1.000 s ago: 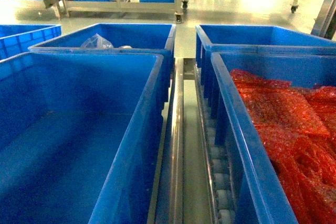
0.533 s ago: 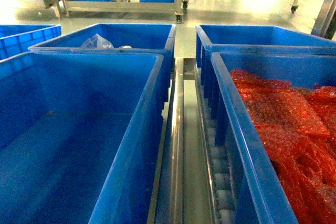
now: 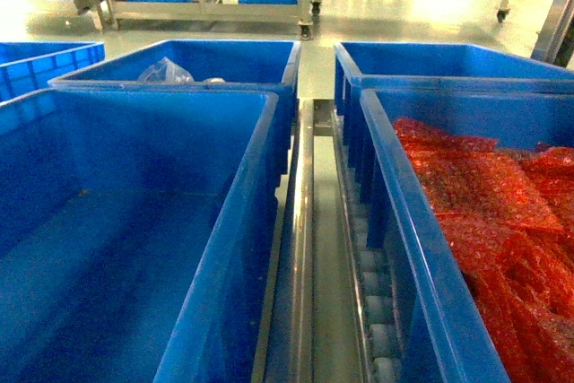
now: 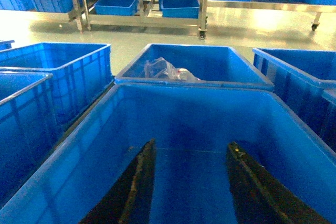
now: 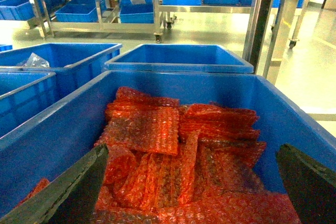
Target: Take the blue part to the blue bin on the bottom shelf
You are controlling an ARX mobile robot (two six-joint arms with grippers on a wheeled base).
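Note:
No blue part shows in any view. My left gripper [image 4: 191, 143] is partly closed, its two dark fingers [image 4: 137, 182] over the bare floor of a large empty blue bin [image 4: 79, 145]. My right gripper [image 5: 191, 150] is open wide above a blue bin [image 5: 294, 114] filled with red bubble-wrap bags [image 5: 152, 129]; nothing lies between its fingers. In the head view these are the empty left bin [image 3: 242, 221] and the right bin [image 3: 395, 221] with the red bags [image 3: 484, 195]. Between them runs the bottom shelf's steel rail [image 3: 303, 248] with white rollers [image 3: 377, 311]. Neither gripper appears in the head view.
Behind the empty bin stands another blue bin [image 3: 269, 60] holding a clear plastic bag [image 3: 164, 70]. A further blue bin [image 3: 430, 60] sits behind the red-bag bin, and one more [image 3: 45, 56] at the far left. Steel racks [image 3: 206, 11] with blue bins stand across the floor.

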